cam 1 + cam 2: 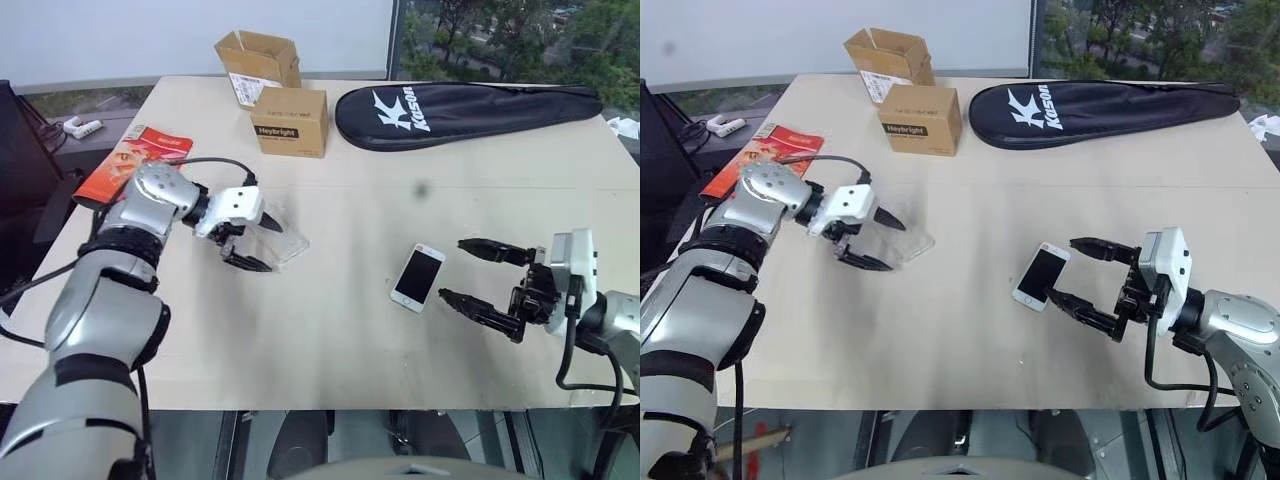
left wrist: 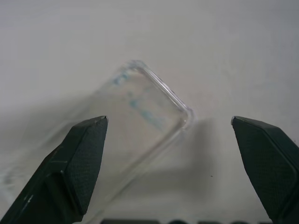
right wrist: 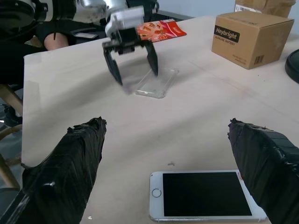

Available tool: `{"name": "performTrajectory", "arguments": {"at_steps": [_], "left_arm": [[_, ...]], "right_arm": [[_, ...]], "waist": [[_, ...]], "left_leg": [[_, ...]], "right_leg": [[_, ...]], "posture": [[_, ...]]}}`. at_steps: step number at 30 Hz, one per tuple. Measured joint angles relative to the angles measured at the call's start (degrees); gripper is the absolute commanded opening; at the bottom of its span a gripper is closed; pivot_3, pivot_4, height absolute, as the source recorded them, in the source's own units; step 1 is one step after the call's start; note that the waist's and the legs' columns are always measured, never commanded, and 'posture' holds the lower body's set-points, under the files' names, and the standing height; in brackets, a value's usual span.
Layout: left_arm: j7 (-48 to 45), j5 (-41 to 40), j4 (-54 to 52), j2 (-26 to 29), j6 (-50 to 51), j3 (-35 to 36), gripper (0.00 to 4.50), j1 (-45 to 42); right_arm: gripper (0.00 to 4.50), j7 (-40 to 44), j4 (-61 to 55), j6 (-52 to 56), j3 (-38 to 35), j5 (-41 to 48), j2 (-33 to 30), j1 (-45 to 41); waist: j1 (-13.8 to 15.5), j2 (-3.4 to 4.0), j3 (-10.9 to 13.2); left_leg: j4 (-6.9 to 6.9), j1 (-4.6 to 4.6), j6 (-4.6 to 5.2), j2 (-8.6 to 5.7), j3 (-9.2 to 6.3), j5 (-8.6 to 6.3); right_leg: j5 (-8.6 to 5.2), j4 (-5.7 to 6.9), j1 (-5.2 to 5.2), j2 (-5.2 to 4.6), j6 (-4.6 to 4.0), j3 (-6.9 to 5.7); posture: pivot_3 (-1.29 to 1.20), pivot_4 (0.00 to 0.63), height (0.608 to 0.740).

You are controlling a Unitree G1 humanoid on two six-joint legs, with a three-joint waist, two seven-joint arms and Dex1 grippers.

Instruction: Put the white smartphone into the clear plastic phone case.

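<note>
**Q:** Broadly, what lies on the bench (image 1: pixel 330 330)?

**A:** Largest first: a black racket bag (image 1: pixel 468 112) stretches along the far edge, with two cardboard boxes to its left. The open-topped box (image 1: pixel 258 62) stands behind; what it holds cannot be told. The closed brown box (image 1: pixel 290 121) sits in front of it. A red booklet (image 1: pixel 132 160) lies toward the left edge.

**Q:** And the white smartphone (image 1: pixel 418 277)?

**A:** It lies flat, screen up, right of centre. Its long axis runs near-to-far with a slight rightward lean at the far end. In the right wrist view the home button end points away from the far fingertip side, and the phone sits crosswise between the two fingers.

**Q:** How does it stand to the right tool (image 1: pixel 476 274)?

**A:** Just beside it. The tool points left at the phone, fingers spread wide, holding nothing, not touching it.

**Q:** The clear plastic phone case (image 1: pixel 283 240)?

**A:** Left of centre, well apart from the phone, flat on the bench, its long axis angled from far-left to near-right. Nothing is in it.

**Q:** The left tool (image 1: pixel 255 245)?

**A:** Tilted down over the case's left end, fingers wide apart, straddling it. Contact cannot be told.
</note>
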Motion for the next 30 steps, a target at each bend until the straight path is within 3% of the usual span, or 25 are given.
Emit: {"name": "performTrajectory", "arguments": {"at_steps": [12, 13, 14, 21, 22, 30], "left_arm": [[0.03, 9.65, 5.77, -3.42, -4.44, 2.41, 4.44, -3.13], [0.03, 10.15, 5.87, -3.65, -4.44, 2.78, 3.92, -3.24], [0.07, 10.70, 6.04, -4.03, -4.44, 3.36, 3.68, -3.30], [-0.10, 13.11, 6.25, -5.96, -4.45, 6.30, 0.21, -3.32], [-0.10, 13.26, 6.25, -6.03, -4.46, 6.41, 0.04, -3.32], [-0.10, 14.56, 6.31, -6.41, -4.55, 7.85, 0.04, -3.31]], "right_arm": [[4.50, 0.00, 0.01, 0.08, -0.43, 0.52, -0.47, -1.36], [4.50, 0.01, 0.01, 0.08, -0.44, 0.52, -0.51, -1.41], [4.50, 0.01, 0.01, 0.08, -0.46, 0.53, -0.62, -1.50], [4.50, -0.21, 0.02, 0.13, -0.60, 0.59, -1.09, -2.46], [4.50, -0.28, 0.02, 0.13, -0.63, 0.60, -1.10, -2.52], [4.50, -0.56, 0.15, 0.14, -0.84, 0.57, -1.20, -2.88]], "waist": [[0.19, -0.05, 0.00], [0.19, -0.05, 0.00], [0.19, -0.05, 0.00], [0.08, -0.05, -0.01], [0.09, -0.05, -0.01], [0.15, -0.06, -0.02]], "left_leg": [[0.06, 0.00, 0.00, -0.02, -0.05, 0.00], [0.06, 0.00, 0.00, -0.03, -0.05, 0.00], [0.06, 0.01, 0.00, -0.03, -0.05, 0.00], [0.07, 0.04, 0.00, -0.03, -0.06, 0.00], [0.07, 0.06, 0.00, -0.03, -0.06, 0.00], [0.19, 0.12, 0.00, -0.03, -0.10, 0.00]], "right_leg": [[0.00, 0.06, 0.01, -0.01, 0.00, -0.04], [0.00, 0.07, 0.01, -0.01, 0.00, -0.04], [0.00, 0.09, 0.01, -0.01, 0.00, -0.04], [0.00, 0.17, 0.01, -0.01, 0.00, -0.03], [0.00, 0.19, 0.01, -0.01, 0.00, -0.03], [-0.01, 0.52, 0.01, -0.01, 0.01, -0.06]], "posture": [[0.00, 0.150, 0.740], [0.00, 0.150, 0.740], [0.00, 0.150, 0.740], [0.00, 0.150, 0.740], [0.00, 0.150, 0.740], [0.00, 0.150, 0.740]]}}
